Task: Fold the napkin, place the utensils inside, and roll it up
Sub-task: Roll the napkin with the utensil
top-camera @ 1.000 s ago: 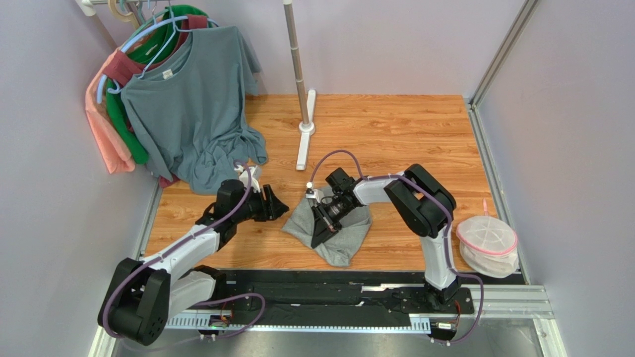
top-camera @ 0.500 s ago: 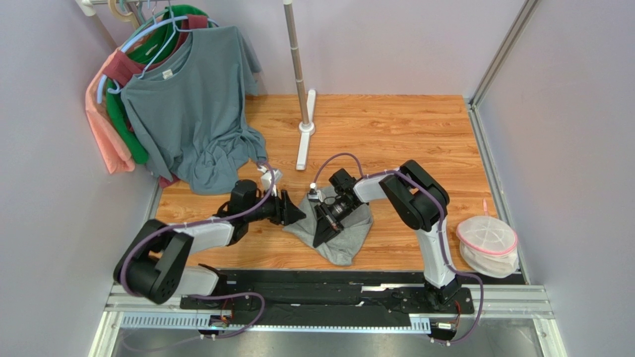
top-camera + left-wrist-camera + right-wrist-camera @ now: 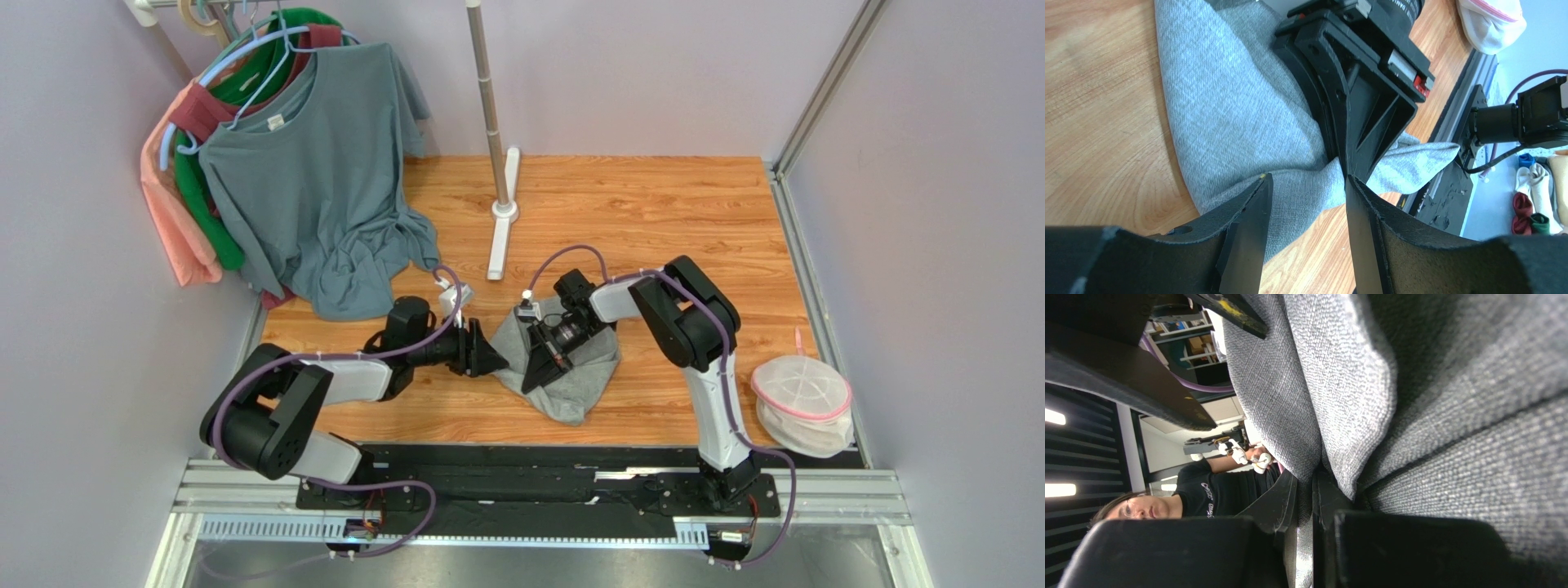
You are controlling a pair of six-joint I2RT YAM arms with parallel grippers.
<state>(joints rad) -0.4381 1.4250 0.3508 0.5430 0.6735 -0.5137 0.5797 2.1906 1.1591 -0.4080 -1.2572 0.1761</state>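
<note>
Napkin (image 3: 586, 382) of plain mid-grey soft cloth lies bunched on the wooden table (image 3: 687, 221), towards the middle of its near edge. The black right fingers (image 3: 535, 374) are pinched shut on a raised fold of it, and that ridge runs along their length. The black left fingers (image 3: 494, 357) stand about half open and empty, just beside the cloth's left edge and pointing right at it, so the left arm is placed to take that edge. Whether their tips touch the cloth I cannot tell. The right arm hides the cloth's middle, and the slim dark metal fork is nowhere in view.
</note>
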